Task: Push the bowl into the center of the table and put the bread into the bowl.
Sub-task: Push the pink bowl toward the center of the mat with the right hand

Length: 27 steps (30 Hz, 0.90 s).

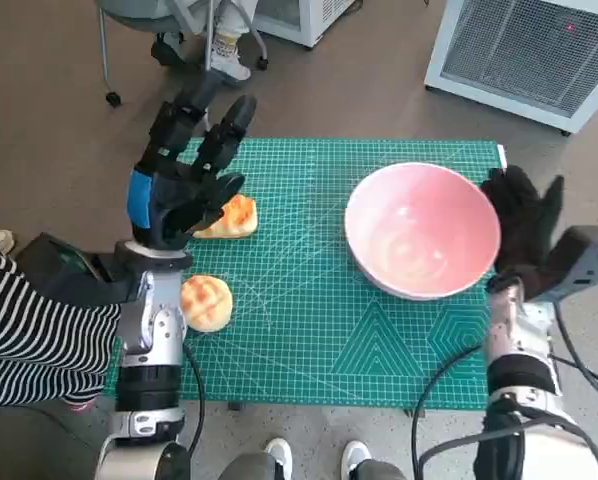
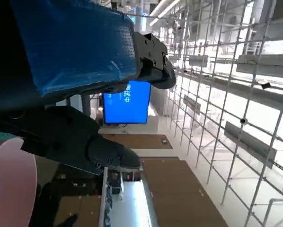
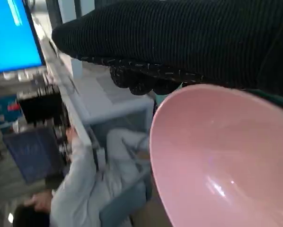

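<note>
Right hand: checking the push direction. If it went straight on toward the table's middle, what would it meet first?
The bowl: the right hand sits at its outer rim, seemingly touching already, though contact is unclear.

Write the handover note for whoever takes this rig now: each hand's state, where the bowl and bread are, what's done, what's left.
Left hand: fingers spread above the far bread roll, holding nothing.
Right hand: against the right side of the pink bowl; whether it grips the rim cannot be told.
Bowl: empty, upright, on the right part of the green mat, not yet centred.
Second bread roll: nearer the robot, beside the left forearm.
Done: nothing finished.
Left: push the bowl to the centre, then put the bread in.
</note>
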Motion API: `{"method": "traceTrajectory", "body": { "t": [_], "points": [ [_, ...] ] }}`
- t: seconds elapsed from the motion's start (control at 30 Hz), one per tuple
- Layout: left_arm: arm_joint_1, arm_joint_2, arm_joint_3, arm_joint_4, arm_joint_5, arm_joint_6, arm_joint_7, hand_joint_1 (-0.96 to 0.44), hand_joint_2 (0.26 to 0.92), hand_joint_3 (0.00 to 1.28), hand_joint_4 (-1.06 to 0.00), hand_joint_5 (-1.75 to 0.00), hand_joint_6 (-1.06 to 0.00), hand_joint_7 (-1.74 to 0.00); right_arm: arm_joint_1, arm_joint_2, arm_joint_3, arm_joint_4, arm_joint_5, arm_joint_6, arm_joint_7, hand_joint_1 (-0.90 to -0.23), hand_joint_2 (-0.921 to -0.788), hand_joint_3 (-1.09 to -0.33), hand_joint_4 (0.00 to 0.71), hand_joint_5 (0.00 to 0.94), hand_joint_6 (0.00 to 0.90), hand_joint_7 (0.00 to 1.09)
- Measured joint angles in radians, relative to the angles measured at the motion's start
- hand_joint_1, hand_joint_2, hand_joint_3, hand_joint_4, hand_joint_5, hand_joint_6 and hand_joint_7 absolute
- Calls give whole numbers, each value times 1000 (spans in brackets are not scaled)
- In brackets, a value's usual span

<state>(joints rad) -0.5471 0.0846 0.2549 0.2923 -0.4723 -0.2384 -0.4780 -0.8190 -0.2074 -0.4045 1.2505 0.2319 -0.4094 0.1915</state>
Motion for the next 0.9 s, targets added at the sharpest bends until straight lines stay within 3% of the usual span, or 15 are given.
{"method": "traceTrajectory", "body": {
  "t": [0.43, 0.9],
  "points": [
    [26, 3, -4, -41, 14, 0, 36, -382, 921, 151, -447, -5, -309, -372, -17, 58, 33, 2, -2, 0, 43, -612, -921, -857, 165, 0, 133, 212],
    [43, 5, -5, -48, 37, -1, 54, -388, 921, 164, -443, -1, -301, -345, -28, 105, 35, 2, 1, 18, 80, -619, -921, -851, 146, 0, 127, 184]
  ]
}}
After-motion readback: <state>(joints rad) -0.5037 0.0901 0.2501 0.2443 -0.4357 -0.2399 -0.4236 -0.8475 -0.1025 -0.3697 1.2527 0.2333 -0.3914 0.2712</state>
